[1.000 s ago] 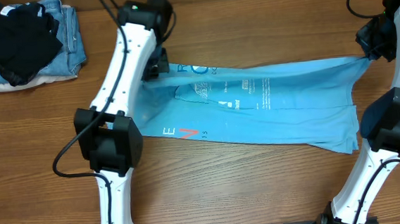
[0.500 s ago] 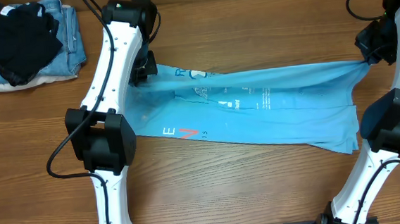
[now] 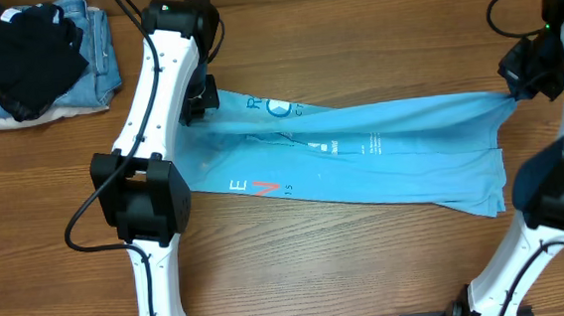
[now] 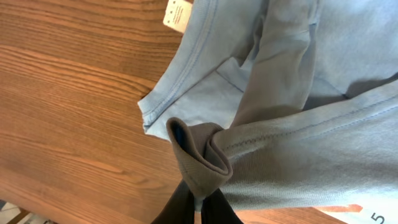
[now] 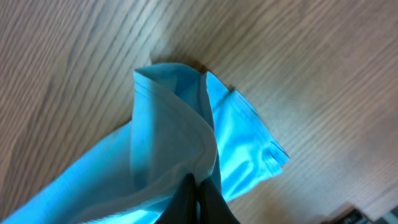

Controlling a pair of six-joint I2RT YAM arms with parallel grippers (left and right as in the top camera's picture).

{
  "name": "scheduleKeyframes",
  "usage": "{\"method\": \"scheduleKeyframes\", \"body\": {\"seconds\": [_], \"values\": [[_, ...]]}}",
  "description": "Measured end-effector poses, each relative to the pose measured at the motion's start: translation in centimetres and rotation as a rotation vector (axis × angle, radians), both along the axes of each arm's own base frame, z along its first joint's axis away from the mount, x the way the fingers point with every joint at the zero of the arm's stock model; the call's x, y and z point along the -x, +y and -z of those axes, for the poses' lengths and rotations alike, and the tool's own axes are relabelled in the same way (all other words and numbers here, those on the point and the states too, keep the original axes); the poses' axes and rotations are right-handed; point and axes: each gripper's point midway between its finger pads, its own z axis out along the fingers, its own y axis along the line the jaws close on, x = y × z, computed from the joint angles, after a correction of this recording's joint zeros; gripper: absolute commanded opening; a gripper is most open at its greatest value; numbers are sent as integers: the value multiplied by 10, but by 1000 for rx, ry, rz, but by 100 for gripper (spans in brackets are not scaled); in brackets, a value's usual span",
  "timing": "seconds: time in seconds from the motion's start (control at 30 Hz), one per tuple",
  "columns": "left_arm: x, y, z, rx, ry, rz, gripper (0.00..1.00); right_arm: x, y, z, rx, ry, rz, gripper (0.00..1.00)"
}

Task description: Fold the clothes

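Note:
The clothes, a sky-blue T-shirt, lie stretched across the table between both arms, white print and red-and-white letters showing. My left gripper is shut on a bunched fold at the shirt's far-left edge; in the left wrist view the black fingers pinch the rolled hem of the shirt. My right gripper is shut on the far-right corner, lifted off the table. In the right wrist view that gripper clamps a folded edge of the shirt.
A pile with a black garment on blue denim jeans sits at the far left corner of the wooden table. Cables trail from both arms.
The left gripper drew its shirt edge further left and slightly nearer, then held still. The right gripper is moving nearer; the upper edge of the shirt now lies flatter.

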Motion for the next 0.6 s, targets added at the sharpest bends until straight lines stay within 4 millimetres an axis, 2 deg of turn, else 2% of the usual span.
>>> {"method": "scheduleKeyframes", "body": {"seconds": [0.13,0.27,0.5,0.6], "values": [[0,3,0,0,2,-6,8,22,7,-22,8,-25,-7,4],[0,3,0,0,2,-7,9,38,12,-24,6,-9,-10,4],[1,-1,1,29,16,20,8,44,13,26,-11,58,-10,4],[2,-3,1,41,24,33,5,43,12,37,-10,60,-6,4]]}}
